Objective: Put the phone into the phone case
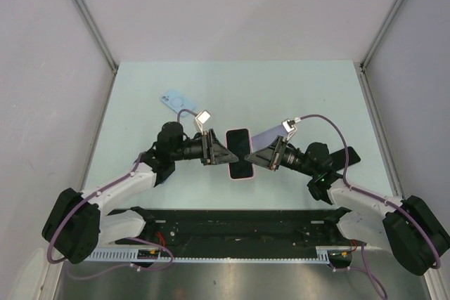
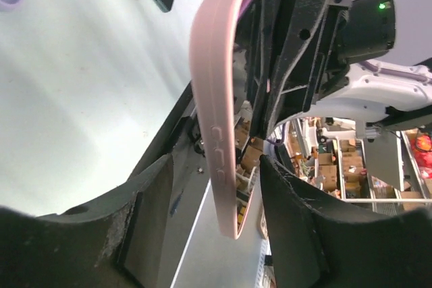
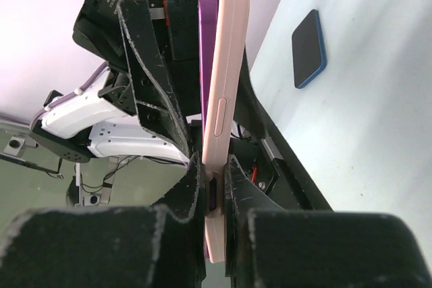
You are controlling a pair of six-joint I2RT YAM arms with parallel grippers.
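Observation:
The phone [image 1: 239,151], black screen up, sits inside the pink phone case [image 1: 240,175] and is held off the table between both arms. My right gripper [image 1: 255,157] is shut on the case's right edge; in the right wrist view its fingers [image 3: 192,180] press both faces of the pink phone case [image 3: 226,65], and the phone's purple edge [image 3: 206,45] shows along it. My left gripper [image 1: 223,152] is open. In the left wrist view the pink phone case [image 2: 212,99] hangs between the left gripper's [image 2: 212,170] spread fingers with a gap on each side.
A light blue case [image 1: 176,100] lies at the back left of the table. A lavender case [image 1: 271,133] lies behind my right gripper, and a dark phone [image 1: 346,157] lies to its right. Grey walls close in the table's sides.

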